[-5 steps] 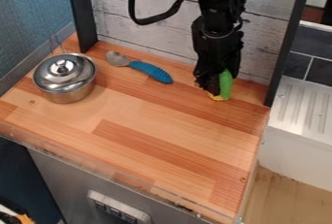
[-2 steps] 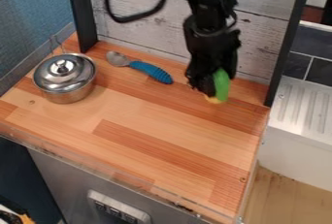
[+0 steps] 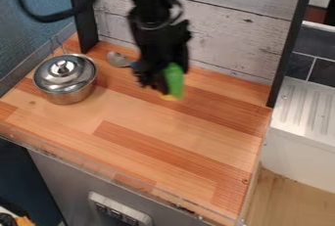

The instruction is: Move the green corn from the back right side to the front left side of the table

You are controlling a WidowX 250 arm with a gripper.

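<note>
Camera view: pincer (image 3: 161,85) clamped on green corn (image 3: 174,79) over wooden table (image 3: 157,137); spoon (image 3: 118,59) partly hidden behind pincer

No readable txt, labels, nos. or signs on anything in view.

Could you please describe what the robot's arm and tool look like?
The arm is black, with bulky, angular, uneven joint sections. A thick black cable bows out beside it. The tool is black too. I can make out no markings.
</note>
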